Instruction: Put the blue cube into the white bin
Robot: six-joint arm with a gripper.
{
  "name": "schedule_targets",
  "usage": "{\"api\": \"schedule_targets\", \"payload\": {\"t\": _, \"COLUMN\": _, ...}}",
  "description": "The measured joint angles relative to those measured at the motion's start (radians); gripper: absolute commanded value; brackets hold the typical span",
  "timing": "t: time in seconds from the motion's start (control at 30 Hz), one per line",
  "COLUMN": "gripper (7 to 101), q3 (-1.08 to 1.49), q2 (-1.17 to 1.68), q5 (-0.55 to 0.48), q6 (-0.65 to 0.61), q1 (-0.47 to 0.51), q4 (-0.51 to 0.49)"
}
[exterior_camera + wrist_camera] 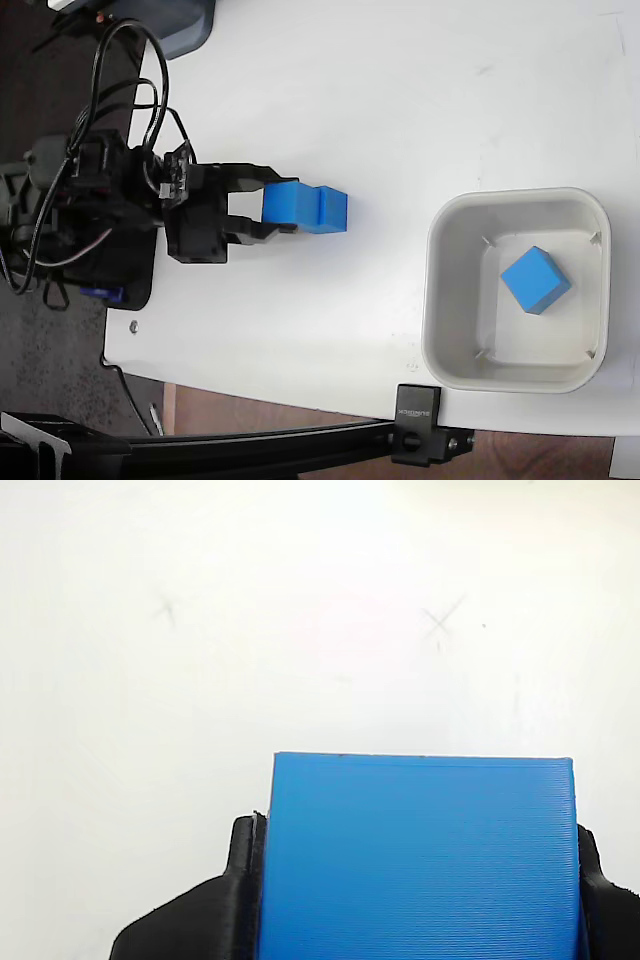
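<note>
The gripper (283, 207) is clamping a blue cube (420, 855) between its two black fingers (240, 880), one pressing each side face; the jaws are standing about a cube's width apart. In the fixed view the blue shape at the fingertips is looking longer than one cube, with a seam across it, so a second cube (332, 210) may be sitting just ahead of the held one, touching it; I cannot tell for certain. The bin (440, 300) is lying well ahead of the gripper, with another cube (536, 280) already resting tilted on its floor.

Risks as I judge them: the fingers are gripping only the rear part of the cube, so it could be pivoting or slipping out during the carry. If a neighbour cube really is touching the front, a low forward sweep would be shoving it across the table (400, 90). Travelling too low would also be knocking the cube against the bin's near rim.
</note>
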Motion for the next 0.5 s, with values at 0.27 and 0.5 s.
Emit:
{"api": "schedule_targets", "payload": {"t": 0.27, "gripper": 51.3, "q3": -0.302, "q2": -0.054, "q5": -0.124, "q6": -0.086, "q1": 0.144, "q4": 0.106}}
{"api": "schedule_targets", "payload": {"t": 0.5, "gripper": 51.3, "q3": -0.655, "q2": -0.420, "q5": -0.221, "q6": -0.150, "q1": 0.247, "q4": 0.067}}
